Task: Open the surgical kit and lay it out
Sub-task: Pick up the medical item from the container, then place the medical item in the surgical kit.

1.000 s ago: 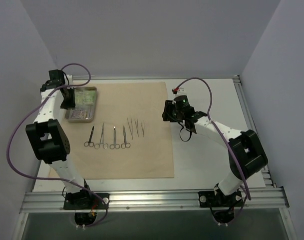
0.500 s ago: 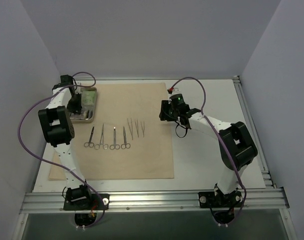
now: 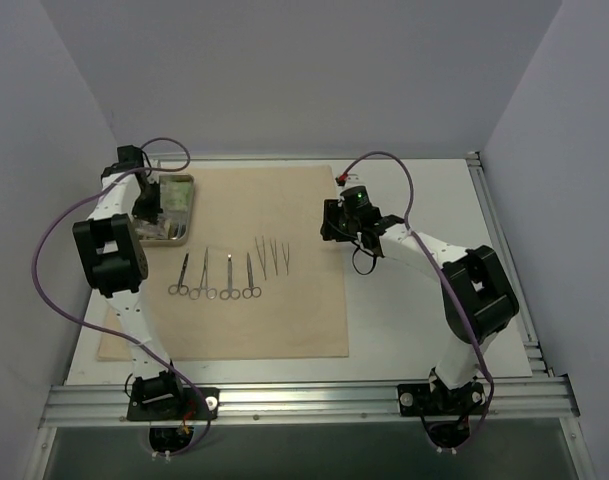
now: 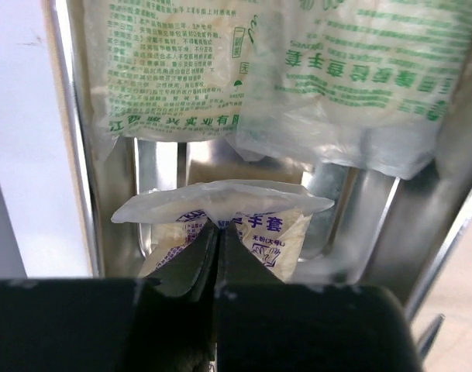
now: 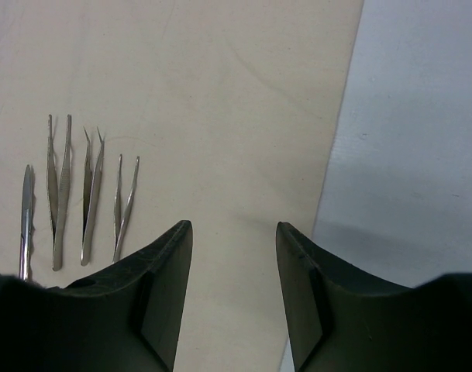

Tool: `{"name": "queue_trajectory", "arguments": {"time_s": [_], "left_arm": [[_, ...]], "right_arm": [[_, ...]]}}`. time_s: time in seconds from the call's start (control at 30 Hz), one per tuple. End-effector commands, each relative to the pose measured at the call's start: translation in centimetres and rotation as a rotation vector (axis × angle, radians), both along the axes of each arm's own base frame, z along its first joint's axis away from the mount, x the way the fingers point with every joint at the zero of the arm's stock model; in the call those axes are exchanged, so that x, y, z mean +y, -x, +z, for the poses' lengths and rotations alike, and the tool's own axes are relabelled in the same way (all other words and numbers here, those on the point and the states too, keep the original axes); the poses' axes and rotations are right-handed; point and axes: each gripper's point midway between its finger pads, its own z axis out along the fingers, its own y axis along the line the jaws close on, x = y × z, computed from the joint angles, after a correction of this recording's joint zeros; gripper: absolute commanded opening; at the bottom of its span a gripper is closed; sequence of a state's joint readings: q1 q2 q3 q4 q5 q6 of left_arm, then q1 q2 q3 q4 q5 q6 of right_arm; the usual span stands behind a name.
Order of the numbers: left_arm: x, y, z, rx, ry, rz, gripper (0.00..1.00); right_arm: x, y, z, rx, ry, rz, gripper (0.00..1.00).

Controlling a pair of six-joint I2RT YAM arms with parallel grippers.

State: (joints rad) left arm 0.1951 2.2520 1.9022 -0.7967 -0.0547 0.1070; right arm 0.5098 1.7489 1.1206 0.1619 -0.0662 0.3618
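The beige cloth wrap (image 3: 274, 310) lies spread flat on the table. At its far left corner stands the small steel tray (image 3: 187, 213), with two green-printed packets (image 4: 173, 70) (image 4: 360, 77) inside. My left gripper (image 4: 218, 226) reaches into the tray (image 4: 73, 155), shut on the crumpled edge of a third, purple-printed packet (image 4: 282, 232). Several scissor-like instruments (image 3: 214, 277) and three tweezers (image 3: 272, 255) lie in a row on the cloth. My right gripper (image 5: 234, 229) hovers open and empty over the cloth's right edge (image 5: 336, 155), with the tweezers (image 5: 91, 194) to its left.
Bare white table (image 3: 424, 300) lies right of the cloth. Grey walls close in the sides and back. A metal rail (image 3: 284, 400) runs along the near edge, and purple cables loop from both arms.
My left arm swung in over the tray and its jaws closed on the purple-printed packet. The right arm shifted only slightly and stayed open.
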Motion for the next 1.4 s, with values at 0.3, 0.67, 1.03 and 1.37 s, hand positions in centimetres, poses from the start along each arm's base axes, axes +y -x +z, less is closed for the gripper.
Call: {"name": "queue_trajectory", "arguments": {"time_s": [0.3, 0.67, 1.03, 1.37], "left_arm": [[-2.7, 0.6, 14.7, -0.305, 0.084, -0.023, 0.02], [-16.2, 2.1, 18.1, -0.312, 0.236, -0.189, 0.02], [-29.7, -3.5, 11.3, -0.252, 0.279, -0.25, 0.02], [-33.0, -8.5, 5.8, -0.273, 0.288, -0.141, 0.02]], "right_arm": [[-0.6, -1.2, 7.1, -0.155, -0.031, -0.016, 0.43], [0.5, -1.2, 12.2, -0.268, -0.142, 0.013, 0.55], [-4.6, -0.2, 8.4, -0.151, -0.132, -0.104, 0.56], [-7.2, 0.0, 7.7, -0.144, -0.112, -0.173, 0.55]]}}
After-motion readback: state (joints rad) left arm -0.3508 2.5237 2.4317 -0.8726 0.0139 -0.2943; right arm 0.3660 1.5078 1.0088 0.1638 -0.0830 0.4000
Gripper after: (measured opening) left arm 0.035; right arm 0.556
